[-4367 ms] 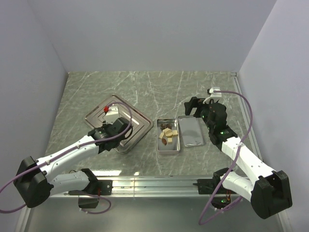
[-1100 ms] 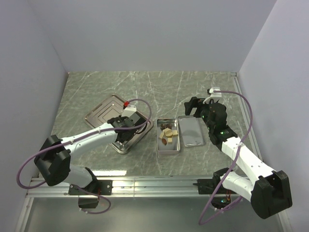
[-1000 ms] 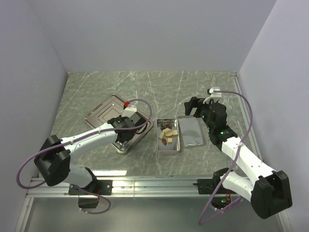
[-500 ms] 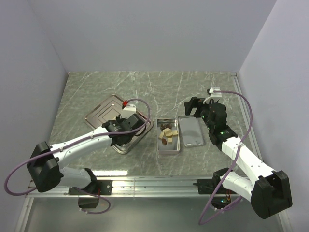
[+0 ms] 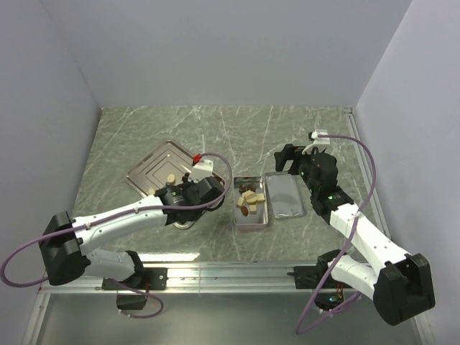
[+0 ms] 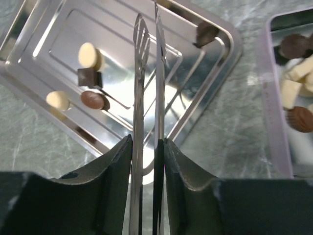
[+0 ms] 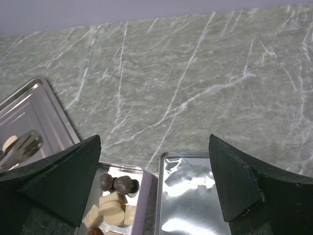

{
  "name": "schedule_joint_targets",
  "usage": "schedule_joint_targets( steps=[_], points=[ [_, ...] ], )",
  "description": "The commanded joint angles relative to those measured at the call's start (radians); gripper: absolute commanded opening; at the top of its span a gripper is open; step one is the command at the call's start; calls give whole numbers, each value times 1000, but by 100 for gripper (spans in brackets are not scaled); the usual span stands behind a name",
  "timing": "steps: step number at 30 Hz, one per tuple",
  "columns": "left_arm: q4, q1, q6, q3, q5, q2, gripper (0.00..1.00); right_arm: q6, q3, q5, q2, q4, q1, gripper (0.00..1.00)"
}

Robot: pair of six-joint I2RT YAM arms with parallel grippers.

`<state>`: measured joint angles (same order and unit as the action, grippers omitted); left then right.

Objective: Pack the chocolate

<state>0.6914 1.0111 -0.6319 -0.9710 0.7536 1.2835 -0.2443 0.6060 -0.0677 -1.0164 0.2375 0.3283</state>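
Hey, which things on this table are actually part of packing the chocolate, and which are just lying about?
In the job:
loose chocolate on the steel tray
packed chocolate in the tin
tongs, clamped in the left arm's fingers

Just lying about:
lid, flat beside the tin
right arm's fingers, open, holding nothing

I have the tray (image 5: 147, 169) at left, a few loose pieces on it, tongs (image 6: 139, 78) above its right half, tin (image 5: 253, 220) near its right holding most chocolate (image 5: 250, 200), lid (image 5: 285, 195) just beside the tin, farther right.
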Motion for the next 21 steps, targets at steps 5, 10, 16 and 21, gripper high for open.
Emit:
schedule_joint_targets(
  steps=[5, 10, 16, 21],
  points=[
    [-133, 38, 67, -14, -36, -3, 42, 11, 43, -12, 6, 20, -3, 97],
    [-173, 41, 90, -3, -63, 7, 43, 11, 43, -12, 2, 19, -3, 97],
    [-161, 49, 90, -12, -88, 45, 43, 11, 40, -12, 9, 20, -2, 97],
    [-150, 63, 69, 17, -92, 31, 43, 11, 41, -14, 6, 19, -3, 97]
  ],
)
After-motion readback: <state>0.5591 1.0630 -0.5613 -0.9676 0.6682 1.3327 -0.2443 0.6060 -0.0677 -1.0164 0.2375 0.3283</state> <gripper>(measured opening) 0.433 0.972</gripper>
